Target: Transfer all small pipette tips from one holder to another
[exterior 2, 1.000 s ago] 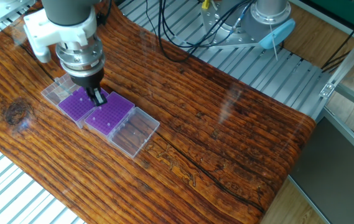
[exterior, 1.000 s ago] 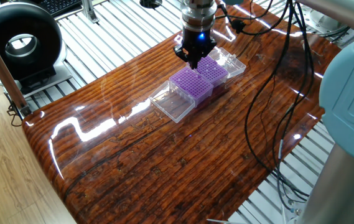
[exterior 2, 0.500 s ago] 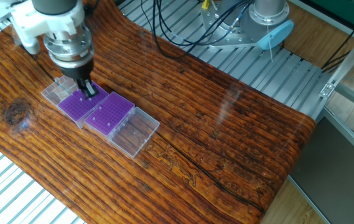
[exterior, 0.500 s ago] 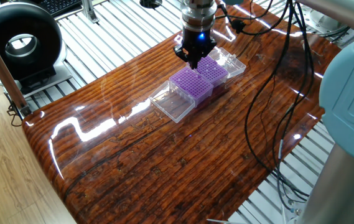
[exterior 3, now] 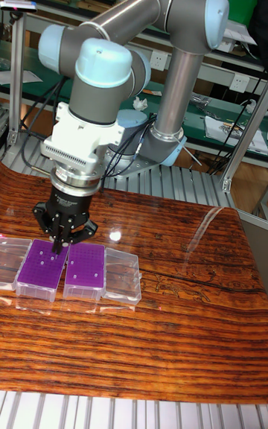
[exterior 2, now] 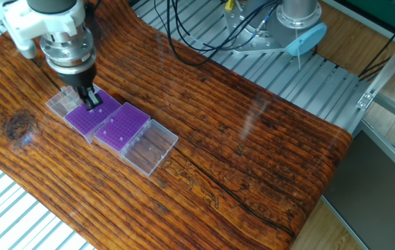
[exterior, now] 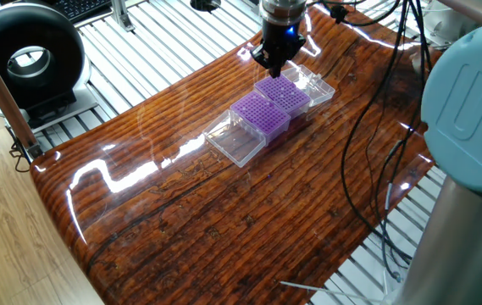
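Two purple grid racks side by side on the wooden bench (exterior 2: 253, 160), each with a clear lid folded open at its outer end. The claw (exterior 2: 91, 101) hangs point-down over the rack (exterior 2: 89, 117) nearer the bench edge, at its far corner by the clear lid (exterior 2: 61, 103); in the tall fixed view the claw (exterior 3: 56, 248) sits just above that rack's top (exterior 3: 41, 264), in the one fixed view the claw (exterior: 273, 68) is above the farther rack (exterior: 285, 93). Fingers look close together, nearly meeting at the tips, but I cannot tell whether anything is pinched between them. The small pipette tips (exterior 3: 46, 258) show only as a few pale specks on both racks' grids in the tall fixed view; too small to count or check elsewhere. The second rack (exterior 2: 122, 128) sits touching the first, its lid (exterior 2: 148, 148) lying flat on the bench. Black cables (exterior: 368, 152) trail across the bench's far side.
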`<state>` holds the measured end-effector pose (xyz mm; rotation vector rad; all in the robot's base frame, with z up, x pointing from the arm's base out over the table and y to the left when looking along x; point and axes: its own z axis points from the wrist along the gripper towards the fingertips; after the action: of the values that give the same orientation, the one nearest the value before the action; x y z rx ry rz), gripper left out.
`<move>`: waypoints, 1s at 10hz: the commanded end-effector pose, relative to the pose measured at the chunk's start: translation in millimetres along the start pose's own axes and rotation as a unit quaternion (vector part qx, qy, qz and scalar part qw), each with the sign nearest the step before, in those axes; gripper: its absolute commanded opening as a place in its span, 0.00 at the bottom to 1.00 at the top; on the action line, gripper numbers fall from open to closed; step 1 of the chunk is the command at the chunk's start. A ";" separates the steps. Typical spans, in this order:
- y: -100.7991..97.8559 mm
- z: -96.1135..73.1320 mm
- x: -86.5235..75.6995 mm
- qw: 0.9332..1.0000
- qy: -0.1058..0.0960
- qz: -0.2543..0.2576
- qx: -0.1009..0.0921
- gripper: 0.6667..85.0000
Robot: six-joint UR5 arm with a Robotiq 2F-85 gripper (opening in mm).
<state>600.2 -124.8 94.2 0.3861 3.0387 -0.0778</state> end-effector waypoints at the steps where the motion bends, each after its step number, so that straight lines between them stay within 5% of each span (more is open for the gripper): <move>1: 0.6 12.1 -10.7 1.000 -0.019 -0.002 -0.011 0.01; 10: -2.5 29.5 -16.4 0.999 -0.033 -0.011 -0.018 0.01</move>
<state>613.8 -132.8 69.6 0.3398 2.9893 -0.0550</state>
